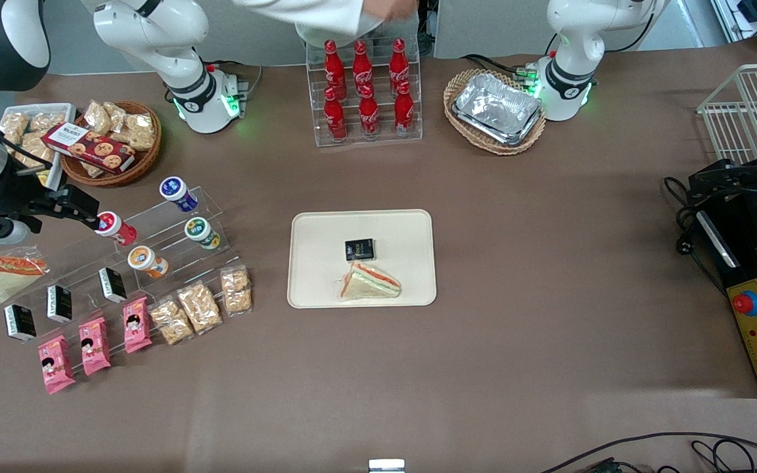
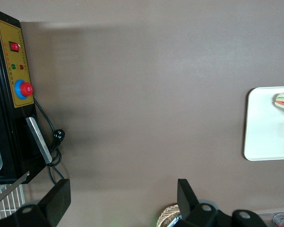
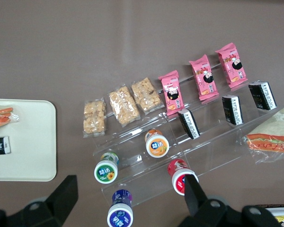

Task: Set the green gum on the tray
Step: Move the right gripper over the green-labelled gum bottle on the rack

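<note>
gripper (image 1: pixel 92 220) sits over the working arm's end of the table, above the clear acrylic display steps (image 1: pixel 155 263), w/ its fingers (image 3: pixel 66 194) spread wide and nothing between them. in the front view its tip is right by the red-lidded bottle (image 1: pixel 114 228), not by your target.

green gum (image 1: pixel 202 232) — white lid w/ a green mark, green-yellow body — lies untouched on the steps, beside the orange-lidded bottle (image 1: pixel 147 261) and nearer the front camera than the blue-lidded bottle (image 1: pixel 177 194). the wrist view shows the same green gum (image 3: pixel 107 170) lying on its step, lid toward the camera.

tray (image 1: pixel 313 289), cream-beige w/ a low rim, lies at mid-table, well apart from the steps. it already carries a small black packet (image 1: pixel 359 249) and a wrapped sandwich (image 1: pixel 370 282), w/ bare surface around both.

progress, as you'd judge it: early. nothing's grasped, gum is off the tray. left to do — shift the claw from the red-lidded bottle over to the green one, close on it, lift clear of the steps, carry across to the tray, set down on a bare patch. watch the neighbours: bottles sit close together, so a wide claw could nudge the orange-lidded one.
</note>
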